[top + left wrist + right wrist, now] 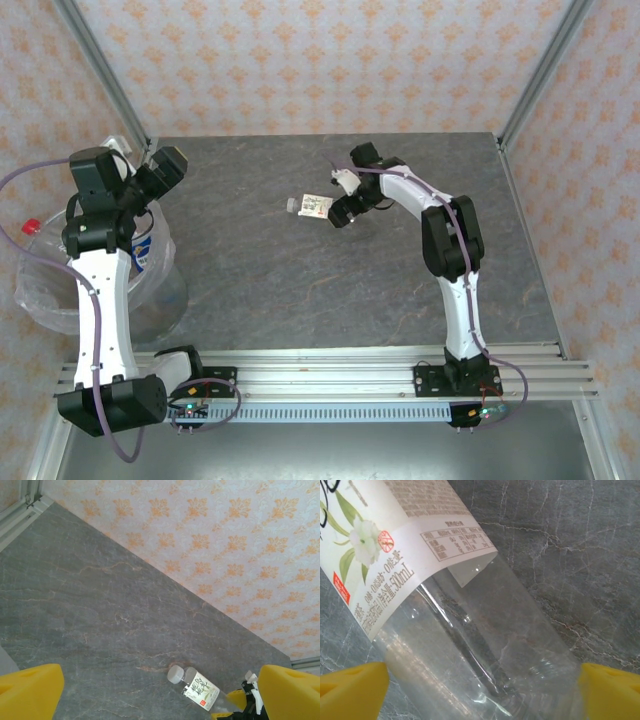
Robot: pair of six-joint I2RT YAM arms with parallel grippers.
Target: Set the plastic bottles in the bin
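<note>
1. Plastic bottle [445,610], clear with a white label, lies between the spread yellow fingers [352,687] of the right gripper [341,200]. The jaws are released; contact with the bottle cannot be confirmed.
2. It lies on its side near the middle of the grey table [300,290], white cap pointing left.
3. The left gripper [165,165] is released and holds nothing.
4. It hovers at the far edge of the bag-lined bin [40,300], which stands at the table's left edge, well apart from that bottle.
5. A red-capped bottle [30,225] shows at the bin's left side.

Robot lab test cell: alu frame posts [100,65] w/ patterned panels [320,60], arms [455,290] bolted to rail [330,375] by grey table [300,290].
</note>
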